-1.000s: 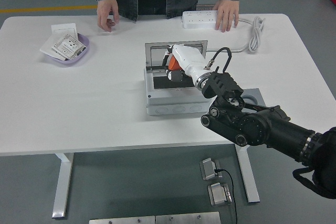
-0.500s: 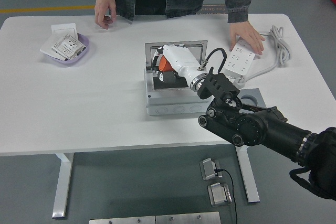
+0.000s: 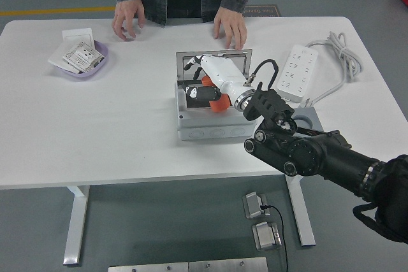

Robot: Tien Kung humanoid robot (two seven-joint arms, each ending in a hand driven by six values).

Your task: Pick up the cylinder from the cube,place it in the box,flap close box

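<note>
While reaching over the open box (image 3: 210,125), the right robot hand (image 3: 205,91) has its fingers opened away from the orange cylinder (image 3: 217,104), which sits low inside the box, under the palm. Person's hands (image 3: 230,27) rest on the table (image 3: 115,125).

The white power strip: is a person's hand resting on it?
No. The white power strip lies untouched; both the person's hands rest on the white table.

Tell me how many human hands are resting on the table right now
2. One person's hand rests at the far edge, left of centre, near the purple bowl. The other hand rests at the far edge just behind the open grey box. None seem hidden.
</note>
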